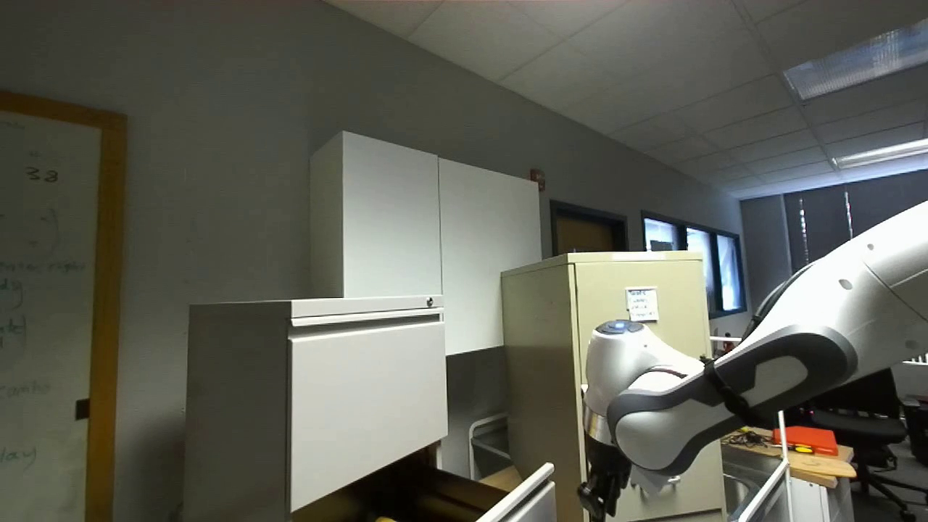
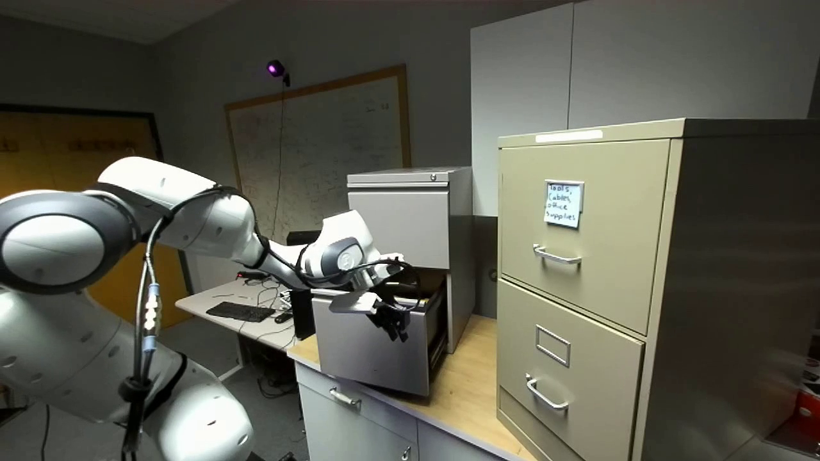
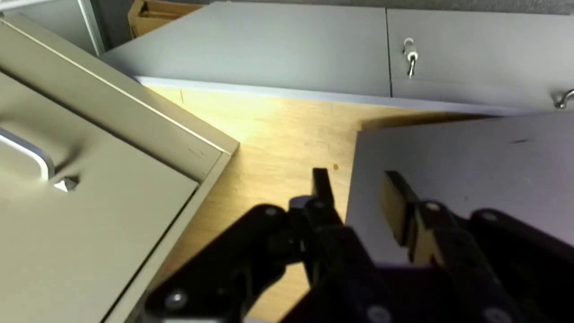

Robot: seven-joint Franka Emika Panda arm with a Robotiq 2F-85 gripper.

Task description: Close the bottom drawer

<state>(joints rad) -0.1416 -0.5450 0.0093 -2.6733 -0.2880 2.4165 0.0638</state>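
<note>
The bottom drawer (image 2: 365,349) of the light grey cabinet (image 1: 235,413) stands pulled well out. Its pale flat front (image 1: 533,502) shows in both exterior views, and its dark inside is partly seen. In the wrist view the drawer front (image 3: 448,152) fills the right side. My black gripper (image 2: 398,334) is outside the drawer, before the right part of its front. In an exterior view a gap shows between the gripper (image 1: 599,504) and the front. In the wrist view the gripper's fingers (image 3: 355,171) are apart, with nothing between them. The drawer's pull is not clearly seen.
A beige filing cabinet (image 2: 583,218) stands beside the grey cabinet. Both stand on a wooden counter (image 2: 471,378) over lower cupboards (image 3: 269,49) with metal handles. The top drawer (image 1: 370,406) is shut. White wall cupboards (image 1: 391,225) hang behind. A desk (image 2: 211,307) stands further left.
</note>
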